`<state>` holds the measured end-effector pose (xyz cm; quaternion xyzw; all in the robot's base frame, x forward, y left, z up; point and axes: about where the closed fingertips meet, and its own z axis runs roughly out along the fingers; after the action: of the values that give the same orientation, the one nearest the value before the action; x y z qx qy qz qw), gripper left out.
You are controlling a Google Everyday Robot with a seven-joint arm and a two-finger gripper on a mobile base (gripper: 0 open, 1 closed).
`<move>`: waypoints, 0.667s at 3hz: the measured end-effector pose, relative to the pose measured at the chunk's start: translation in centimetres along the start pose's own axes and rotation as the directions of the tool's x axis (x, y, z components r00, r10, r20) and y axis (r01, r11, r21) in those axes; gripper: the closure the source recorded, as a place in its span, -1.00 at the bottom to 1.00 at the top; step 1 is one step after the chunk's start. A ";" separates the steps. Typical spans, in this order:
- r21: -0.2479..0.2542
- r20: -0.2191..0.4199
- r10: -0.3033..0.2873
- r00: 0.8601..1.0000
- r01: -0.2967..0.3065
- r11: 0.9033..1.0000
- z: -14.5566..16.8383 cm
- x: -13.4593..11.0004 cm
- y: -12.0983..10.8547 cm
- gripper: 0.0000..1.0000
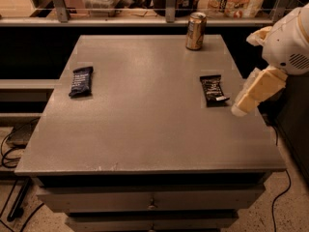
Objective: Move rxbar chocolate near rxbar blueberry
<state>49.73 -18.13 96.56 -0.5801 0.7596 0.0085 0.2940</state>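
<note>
The rxbar chocolate point(213, 90), a flat bar in a black wrapper with white lettering, lies on the right part of the grey table point(145, 129). The rxbar blueberry point(81, 81), in a navy-blue wrapper, lies on the left part of the table. My gripper point(241, 108), cream-coloured, comes in from the right edge and hangs just right of the chocolate bar, well above the table. It holds nothing.
A gold drink can point(195, 31) stands upright at the table's back right. A shelf with packages runs behind a rail at the back. Drawers sit under the tabletop. Cables lie on the floor at the left and right.
</note>
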 end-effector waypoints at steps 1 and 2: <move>-0.012 0.037 0.054 0.998 -0.054 0.998 1.7 0.5 -1.0 -1.00; -0.048 0.086 0.118 0.989 -0.114 0.992 4.7 0.9 -2.4 -1.00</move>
<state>53.83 -18.03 93.07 -0.5401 0.7779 0.0677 0.3141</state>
